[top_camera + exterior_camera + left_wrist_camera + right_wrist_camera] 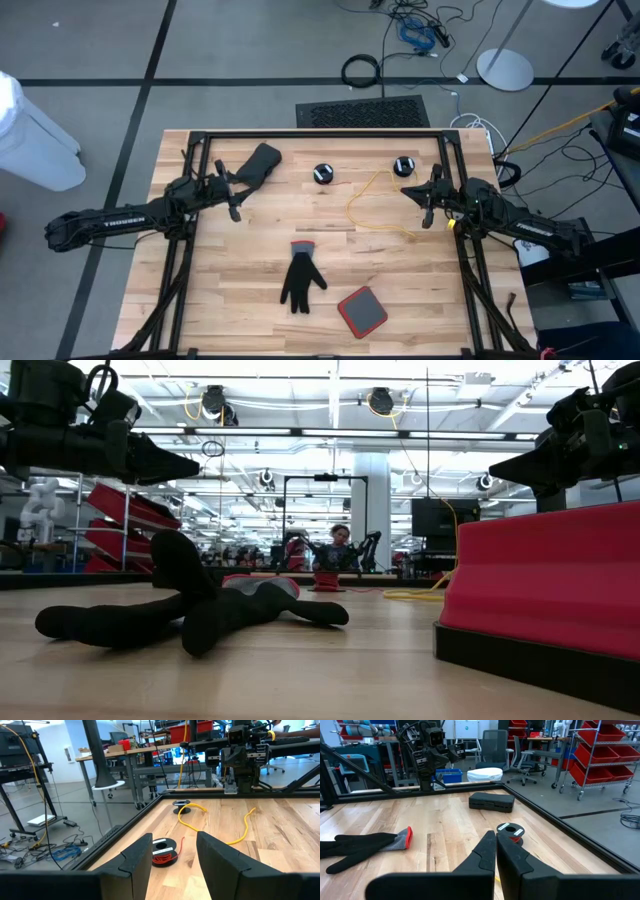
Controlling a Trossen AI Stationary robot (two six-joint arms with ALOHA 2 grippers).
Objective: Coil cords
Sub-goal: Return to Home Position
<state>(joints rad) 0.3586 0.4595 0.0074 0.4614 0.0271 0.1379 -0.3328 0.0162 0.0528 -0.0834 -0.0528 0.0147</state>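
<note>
Two small black pucks lie on the wooden table. The left puck (322,173) (164,852) (510,830) has red wire wound on it. The right puck (403,166) (181,802) is joined to a thin yellow cord (352,205) (197,807) that lies in a slack loop toward the table's middle right. My left gripper (236,200) (173,840) hovers open at the far left, pointing level toward the pucks. My right gripper (425,200) (496,837) hovers shut at the far right, close to the right puck and the cord.
A black glove with a red-edged grey cuff (300,280) (360,845) lies at the table's middle near side. A red-and-grey square pad (362,310) (545,575) sits near the front edge. A flat black case (258,163) (491,801) rests at the far left by my left gripper.
</note>
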